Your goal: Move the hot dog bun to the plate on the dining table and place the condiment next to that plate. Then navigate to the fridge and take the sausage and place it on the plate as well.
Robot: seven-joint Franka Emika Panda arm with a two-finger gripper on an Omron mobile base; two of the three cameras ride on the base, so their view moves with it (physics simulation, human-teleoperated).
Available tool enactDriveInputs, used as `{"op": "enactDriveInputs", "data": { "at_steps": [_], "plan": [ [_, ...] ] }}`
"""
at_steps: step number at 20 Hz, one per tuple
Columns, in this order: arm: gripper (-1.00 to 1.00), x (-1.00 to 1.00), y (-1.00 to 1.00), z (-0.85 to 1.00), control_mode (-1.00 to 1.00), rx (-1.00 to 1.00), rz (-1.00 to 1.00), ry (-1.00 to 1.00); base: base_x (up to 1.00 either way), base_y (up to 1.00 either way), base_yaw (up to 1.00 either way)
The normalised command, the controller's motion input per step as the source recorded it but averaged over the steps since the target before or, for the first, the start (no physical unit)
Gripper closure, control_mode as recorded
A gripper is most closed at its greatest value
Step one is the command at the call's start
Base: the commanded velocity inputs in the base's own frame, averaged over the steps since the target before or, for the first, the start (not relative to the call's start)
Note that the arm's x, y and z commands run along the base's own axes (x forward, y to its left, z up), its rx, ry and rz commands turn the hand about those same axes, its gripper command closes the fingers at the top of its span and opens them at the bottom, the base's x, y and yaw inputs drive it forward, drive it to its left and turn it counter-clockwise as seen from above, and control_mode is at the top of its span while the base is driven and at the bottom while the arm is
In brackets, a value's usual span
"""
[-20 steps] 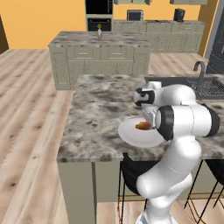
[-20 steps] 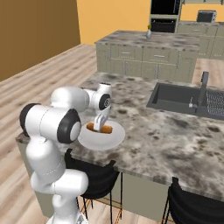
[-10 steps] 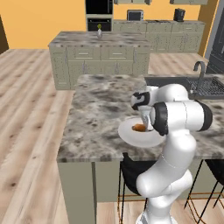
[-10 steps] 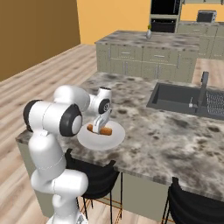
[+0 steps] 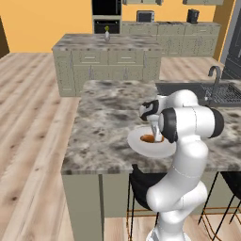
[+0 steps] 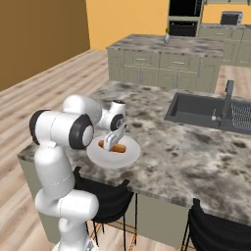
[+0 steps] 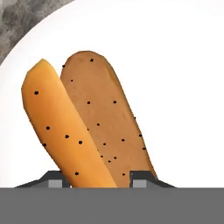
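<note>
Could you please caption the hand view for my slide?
Pincer closed on the seeded hot dog bun, over the white plate.

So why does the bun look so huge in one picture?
In the hand view the camera sits right over the bun on the plate, so its edges look crisp; in both base views it is small and blurrier.

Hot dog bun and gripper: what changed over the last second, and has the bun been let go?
The gripper has come down over the plate, bringing the hot dog bun onto it. The fingers still flank the bun, not released. Plate, counter and base stayed put.
</note>
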Motion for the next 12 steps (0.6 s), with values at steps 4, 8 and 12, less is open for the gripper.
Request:
{"op": "enactDriveInputs", "data": {
  "at_steps": [4, 8, 12],
  "plan": [
    [1.0, 0.03, 0.03, -0.25, -1.0, 0.0, -0.08, 0.0, 0.0, 0.0, 0.0],
    [-1.0, 0.0, 0.0, -0.13, -1.0, 0.0, -0.06, -0.04, 0.0, 0.0, 0.0],
    [-1.0, -0.03, 0.0, -0.03, -1.0, 0.0, -0.06, -0.04, 0.0, 0.0, 0.0]
  ]
}}
